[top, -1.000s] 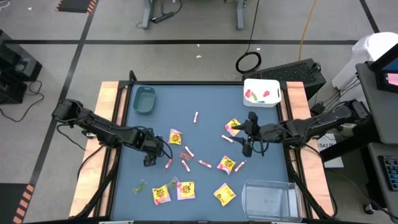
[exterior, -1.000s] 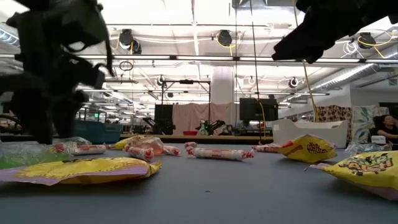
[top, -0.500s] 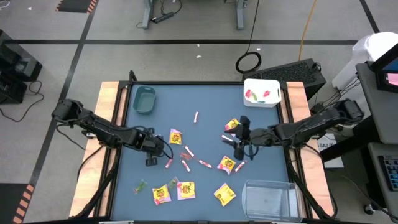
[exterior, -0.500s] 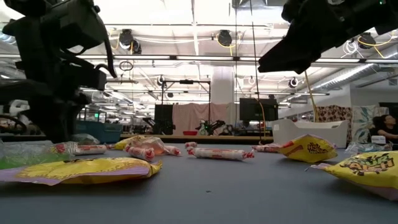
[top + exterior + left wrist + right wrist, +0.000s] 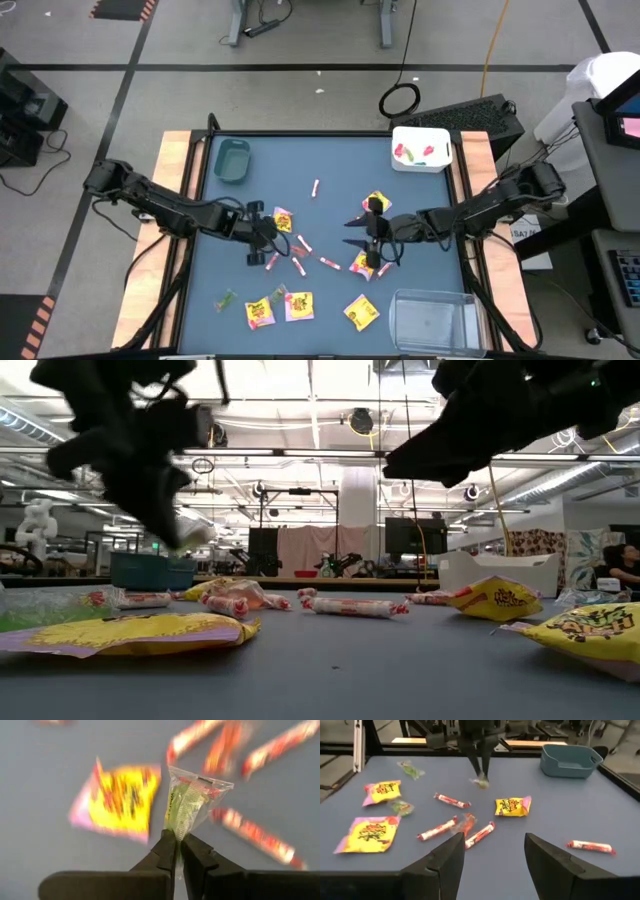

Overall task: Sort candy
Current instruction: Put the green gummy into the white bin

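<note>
Lifted since a second ago: my left end effector (image 5: 179, 851) now pinches a clear green-wrapped candy (image 5: 192, 802) above the tabletop (image 5: 330, 165), a yellow packet (image 5: 120, 800) below. Right end effector (image 5: 492, 852) hangs wide, empty, over pink-white sticks (image 5: 451, 800) mid-tabletop.

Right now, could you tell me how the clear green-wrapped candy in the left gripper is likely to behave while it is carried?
Probably light: the left gripper holds the green-wrapped candy by one wrapper edge. The thin crinkled film looks floppy, so it may swing. The glossy wrapper could slip.
</note>
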`<state>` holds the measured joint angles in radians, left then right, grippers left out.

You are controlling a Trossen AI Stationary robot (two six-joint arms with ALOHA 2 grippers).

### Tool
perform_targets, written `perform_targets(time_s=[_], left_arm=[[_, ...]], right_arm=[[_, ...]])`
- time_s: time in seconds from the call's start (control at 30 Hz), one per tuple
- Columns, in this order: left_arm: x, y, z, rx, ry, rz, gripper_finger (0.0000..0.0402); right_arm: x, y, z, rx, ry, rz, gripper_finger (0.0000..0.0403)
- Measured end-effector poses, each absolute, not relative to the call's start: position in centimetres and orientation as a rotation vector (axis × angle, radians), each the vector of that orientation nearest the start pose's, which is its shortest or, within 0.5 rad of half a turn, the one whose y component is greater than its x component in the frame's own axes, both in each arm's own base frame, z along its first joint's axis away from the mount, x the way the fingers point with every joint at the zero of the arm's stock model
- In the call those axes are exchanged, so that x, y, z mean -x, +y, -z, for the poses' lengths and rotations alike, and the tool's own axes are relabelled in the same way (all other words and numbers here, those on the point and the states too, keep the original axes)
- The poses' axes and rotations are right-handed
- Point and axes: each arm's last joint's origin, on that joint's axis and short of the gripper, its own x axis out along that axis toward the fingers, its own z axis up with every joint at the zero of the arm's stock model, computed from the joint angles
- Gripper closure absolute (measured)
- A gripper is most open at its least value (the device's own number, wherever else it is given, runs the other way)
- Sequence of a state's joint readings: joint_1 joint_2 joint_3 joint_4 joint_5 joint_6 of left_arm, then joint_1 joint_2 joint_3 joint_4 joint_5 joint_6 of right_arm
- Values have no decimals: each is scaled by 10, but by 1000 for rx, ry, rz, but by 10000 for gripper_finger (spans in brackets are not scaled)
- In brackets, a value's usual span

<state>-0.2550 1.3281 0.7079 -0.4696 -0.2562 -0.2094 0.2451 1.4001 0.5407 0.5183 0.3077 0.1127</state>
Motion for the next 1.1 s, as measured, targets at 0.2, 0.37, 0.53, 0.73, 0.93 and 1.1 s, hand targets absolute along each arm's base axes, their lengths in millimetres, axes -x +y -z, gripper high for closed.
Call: perform_targets(time_s=[0.2, 0.37, 0.53, 0.73, 0.93, 1.1], left_arm=[[-252, -56, -207, -217, 820, -73, 379], [-267, -55, -223, -282, 612, -52, 379], [-273, -47, -230, -261, 534, -88, 379], [-277, -40, -228, -243, 533, -111, 379], [-279, -41, -221, -237, 562, -28, 379], [-281, -41, -221, -230, 558, -23, 379]], right_arm=[[-281, 61, -178, 89, 294, 67, 206], [-300, 62, -185, 41, 238, 157, 206], [-315, 65, -190, 120, 231, 151, 195], [-334, 68, -202, 98, 178, 159, 153], [-346, 70, -206, 205, 176, 167, 134], [-351, 66, -199, 205, 191, 131, 149]])
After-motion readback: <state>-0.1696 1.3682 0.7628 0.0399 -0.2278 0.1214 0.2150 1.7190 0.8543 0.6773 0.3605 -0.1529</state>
